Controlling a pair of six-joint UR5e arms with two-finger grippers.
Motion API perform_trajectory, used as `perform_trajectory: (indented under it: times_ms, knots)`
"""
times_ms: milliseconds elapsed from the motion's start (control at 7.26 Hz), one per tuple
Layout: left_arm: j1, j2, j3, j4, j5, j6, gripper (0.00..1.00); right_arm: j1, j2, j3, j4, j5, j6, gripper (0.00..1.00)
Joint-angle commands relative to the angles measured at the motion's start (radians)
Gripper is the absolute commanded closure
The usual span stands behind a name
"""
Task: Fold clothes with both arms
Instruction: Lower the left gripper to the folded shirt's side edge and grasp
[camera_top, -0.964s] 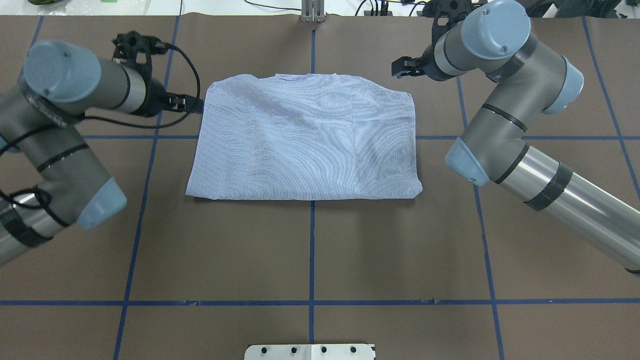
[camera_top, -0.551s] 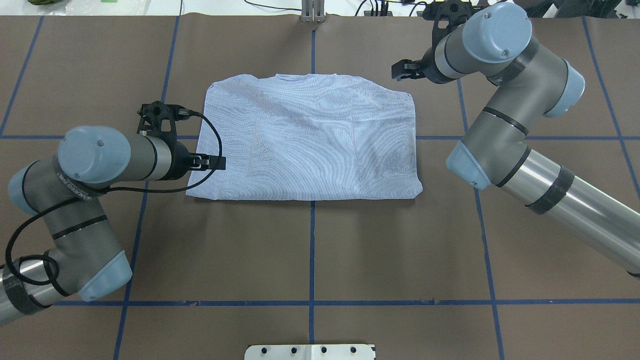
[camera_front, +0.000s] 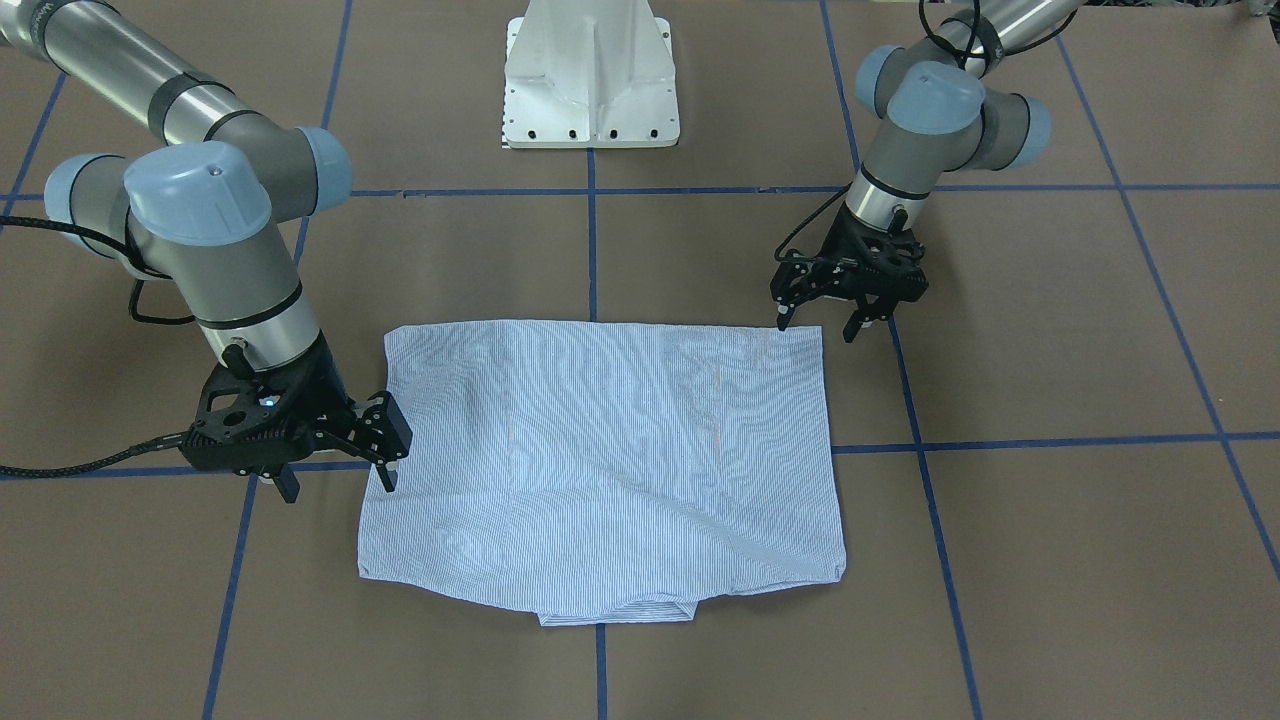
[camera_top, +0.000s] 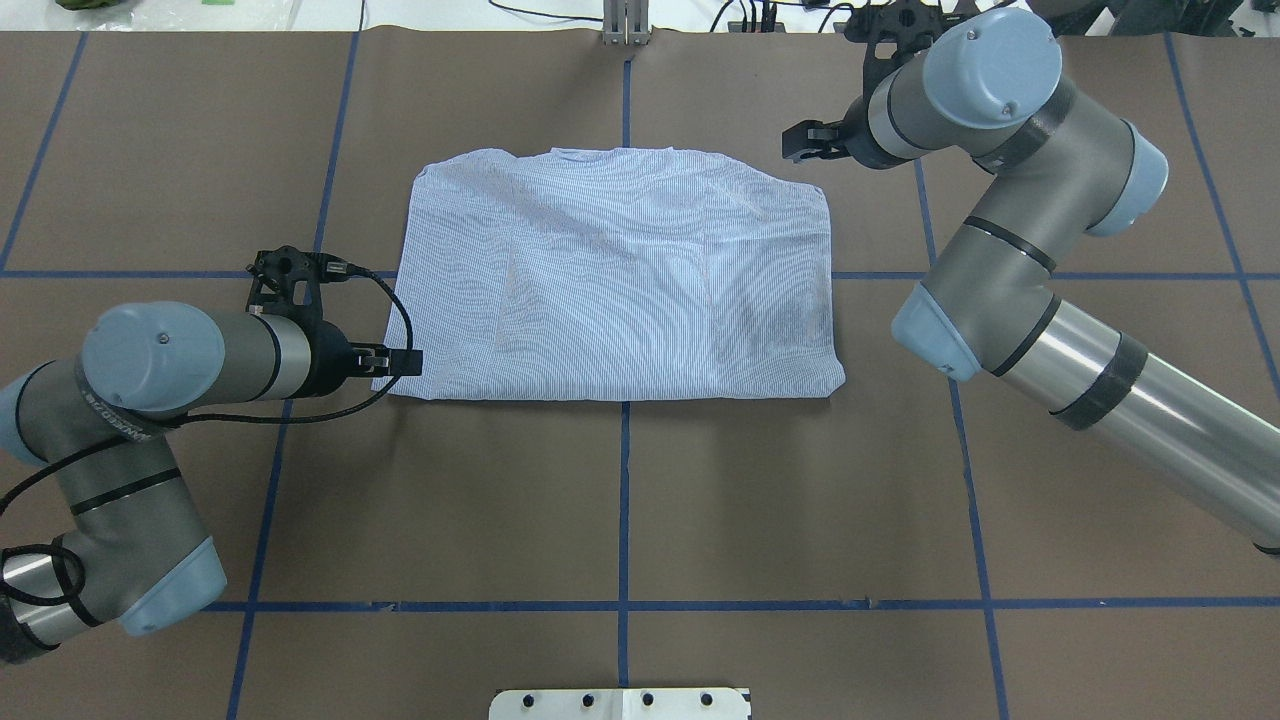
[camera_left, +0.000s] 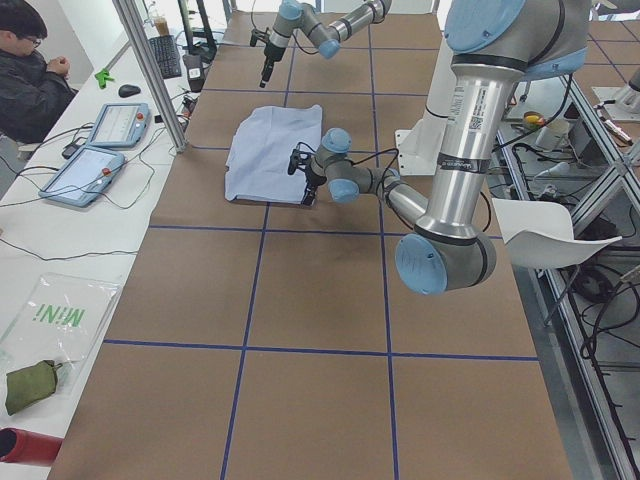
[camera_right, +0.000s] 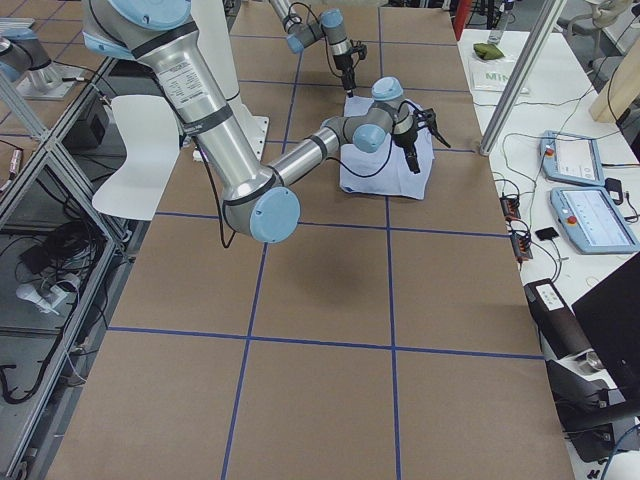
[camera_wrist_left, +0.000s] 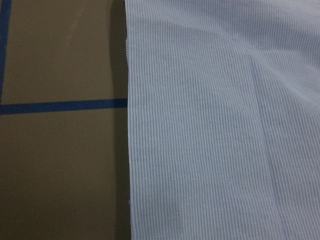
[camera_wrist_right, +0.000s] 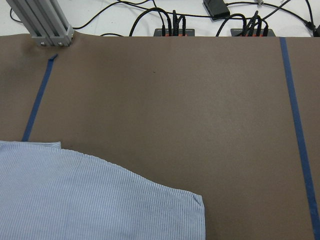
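Note:
The clothes are one light blue striped shirt (camera_top: 620, 280), folded into a flat rectangle on the brown table (camera_top: 620, 500). My left gripper (camera_top: 405, 362) is at the shirt's near-left corner. In the front-facing view this gripper (camera_front: 815, 328) is open, its fingers straddling that corner of the shirt (camera_front: 600, 460). My right gripper (camera_top: 800, 140) hovers by the far-right corner. In the front-facing view it (camera_front: 338, 488) is open beside the shirt's edge with nothing held. The left wrist view shows the shirt's (camera_wrist_left: 215, 125) straight edge, and the right wrist view shows a shirt (camera_wrist_right: 75, 200) corner.
Blue tape lines cross the table in a grid. The white pedestal base (camera_front: 592, 80) stands at the robot's side. An aluminium post (camera_top: 625, 20) and cables (camera_wrist_right: 172, 25) line the far edge. A person (camera_left: 30, 70) sits at a side desk with tablets (camera_left: 100, 160).
My left arm has swung from the shirt's far-left corner back along its left edge to the near-left corner. The right arm has barely moved. The shirt lies unchanged.

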Motion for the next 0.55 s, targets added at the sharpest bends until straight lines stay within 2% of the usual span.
perform_trajectory:
  times_ms: [0,138,276,413]
  knots:
    - [0.006,0.000,0.015,-0.002,0.001,-0.006,0.14,-0.004,0.000,-0.001,0.002,-0.002,0.002,0.00]
    - [0.013,-0.001,0.024,-0.002,0.001,-0.006,0.20,-0.004,-0.005,0.000,0.004,-0.004,0.002,0.00]
    - [0.013,-0.009,0.027,-0.002,0.000,0.001,0.41,-0.004,-0.006,-0.001,0.005,-0.004,0.002,0.00]
    - [0.019,-0.010,0.029,-0.002,0.001,0.001,0.45,-0.004,-0.006,-0.003,0.005,-0.004,-0.001,0.00]
